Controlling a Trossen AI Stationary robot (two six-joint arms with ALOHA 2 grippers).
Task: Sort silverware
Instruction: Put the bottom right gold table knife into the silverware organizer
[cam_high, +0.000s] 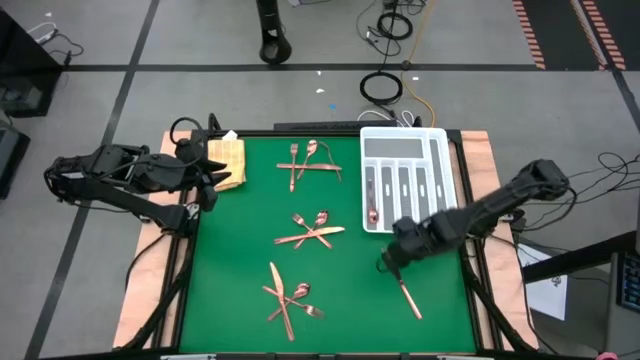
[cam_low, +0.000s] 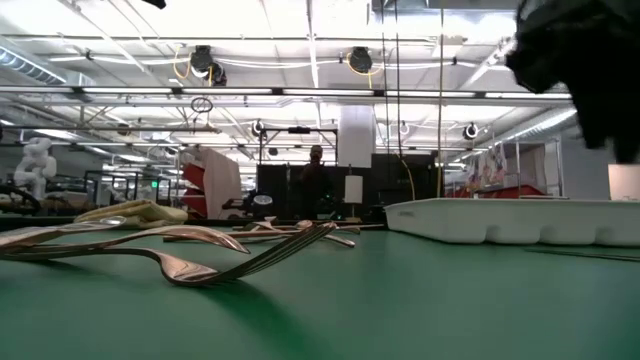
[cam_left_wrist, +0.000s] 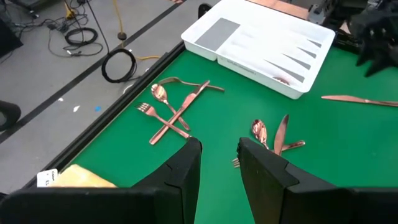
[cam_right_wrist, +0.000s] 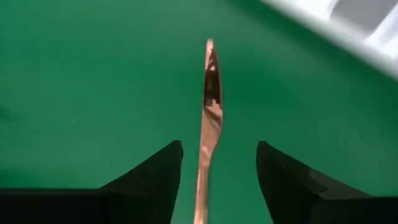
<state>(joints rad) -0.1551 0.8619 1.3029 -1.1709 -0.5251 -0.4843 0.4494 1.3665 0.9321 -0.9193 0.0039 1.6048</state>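
Copper silverware lies on the green mat in three crossed piles: far (cam_high: 312, 160), middle (cam_high: 312, 230) and near (cam_high: 290, 295). A single knife (cam_high: 408, 297) lies flat on the mat near the right edge. My right gripper (cam_high: 385, 265) hangs over it, pointing down and open. In the right wrist view the knife (cam_right_wrist: 210, 112) runs between the two fingers (cam_right_wrist: 217, 149) without touching them. One copper piece (cam_high: 372, 212) lies in the leftmost slot of the white divided tray (cam_high: 405, 133). My left gripper (cam_left_wrist: 217, 146) waits open and raised at the table's far left, with nothing between its fingers.
A tan woven cloth (cam_high: 228, 158) lies at the far left corner beside my left gripper. The tray stands at the far right of the mat. Bare green mat stretches between the piles and the tray. Cables lie on the floor beyond the far edge.
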